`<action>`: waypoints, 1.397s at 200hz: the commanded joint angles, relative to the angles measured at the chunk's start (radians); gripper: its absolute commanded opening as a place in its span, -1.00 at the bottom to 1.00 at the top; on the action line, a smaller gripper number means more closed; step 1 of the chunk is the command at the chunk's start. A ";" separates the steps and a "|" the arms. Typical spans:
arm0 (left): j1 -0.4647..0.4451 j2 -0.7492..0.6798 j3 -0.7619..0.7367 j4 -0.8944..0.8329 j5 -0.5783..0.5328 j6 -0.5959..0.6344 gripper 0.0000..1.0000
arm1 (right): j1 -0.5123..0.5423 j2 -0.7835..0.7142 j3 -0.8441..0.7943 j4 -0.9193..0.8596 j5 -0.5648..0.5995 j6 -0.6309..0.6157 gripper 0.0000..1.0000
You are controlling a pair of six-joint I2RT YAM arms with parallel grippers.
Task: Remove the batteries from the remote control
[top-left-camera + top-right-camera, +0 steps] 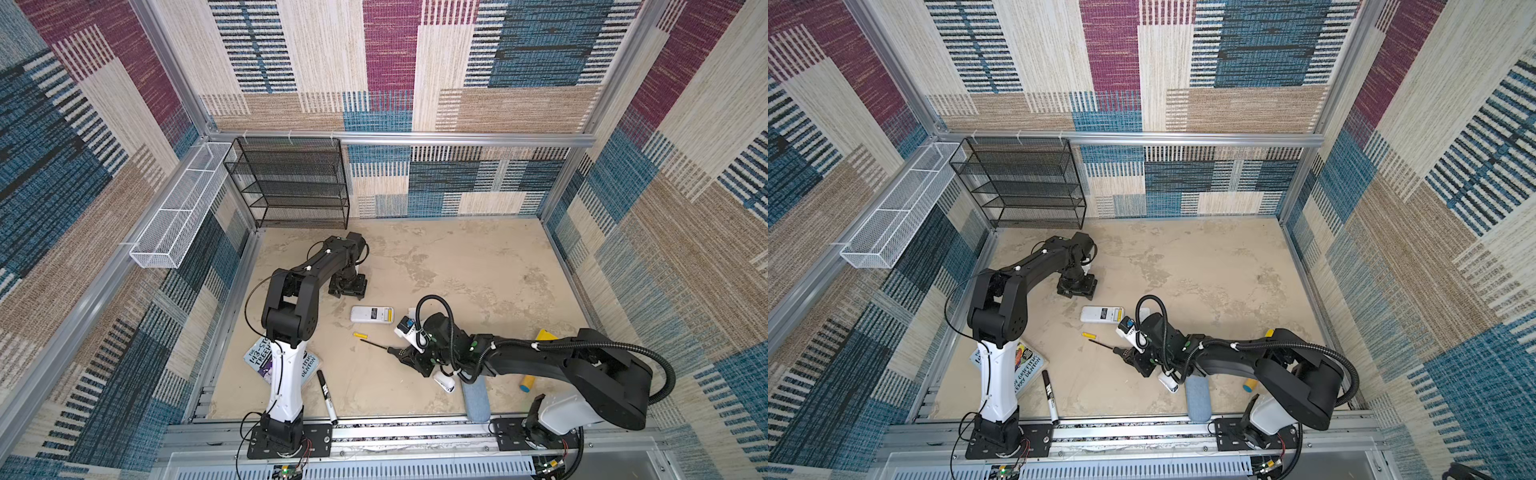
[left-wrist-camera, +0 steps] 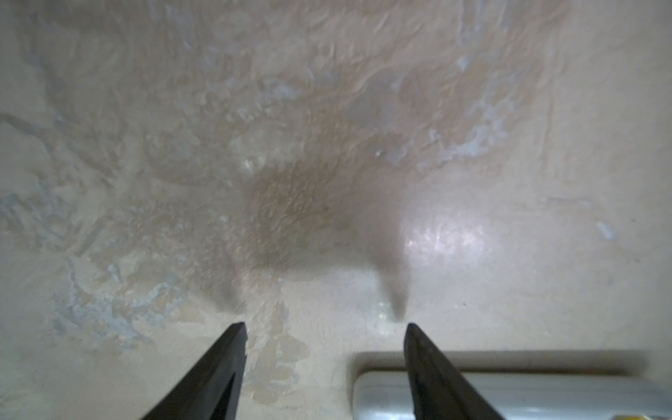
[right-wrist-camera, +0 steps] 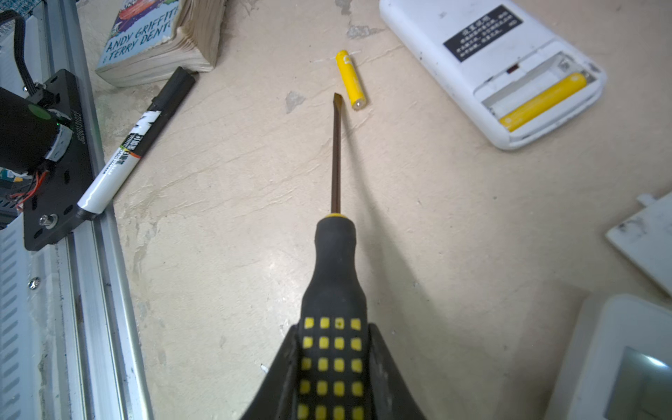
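Presently, entries as follows.

Right gripper (image 3: pixel 332 340): mine, clenched on the studded handle of a flathead screwdriver (image 3: pixel 336 163), shaft pointing straight ahead.

Loose yellow battery (image 3: pixel 351 80): lying on the table (image 3: pixel 236 218) just beside the blade tip, seemingly not touching it.

Remote control (image 3: pixel 472 54): face down, ahead of the tip and off to one side of the shaft, cover off.

Second yellow battery (image 3: pixel 543 102): seated in the outer slot of the open compartment; the neighbouring slot is empty.

Left gripper (image 2: pixel 325 325): mine, jaws apart with nothing between them, the remote's casing just beside one fingertip.

Step, as I judge it: one cell is out and one remains. The next move calls for swinging the blade tip across to the seated cell's end and levering gently, perhaps with my left gripper steadying the casing.

Views: only the right wrist view shows the empty slot and the seated cell clearly; in both top views that cell is a mere yellow stripe. Only the left wrist view shows my left jaws parted. No green cells appear anywhere.
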 commanded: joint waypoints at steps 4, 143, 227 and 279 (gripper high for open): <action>0.000 0.006 -0.002 -0.010 0.006 0.017 0.43 | 0.001 -0.006 -0.005 0.012 -0.016 -0.004 -1.00; 0.000 0.001 -0.003 -0.012 0.011 0.020 0.42 | 0.000 -0.029 -0.035 -0.001 -0.003 0.007 -1.00; 0.000 -0.001 -0.004 -0.010 0.014 0.024 0.42 | 0.000 -0.116 -0.061 -0.056 0.012 0.043 -1.00; 0.000 -0.001 -0.008 -0.011 0.014 0.030 0.41 | -0.008 -0.183 -0.071 -0.129 0.132 0.169 -1.00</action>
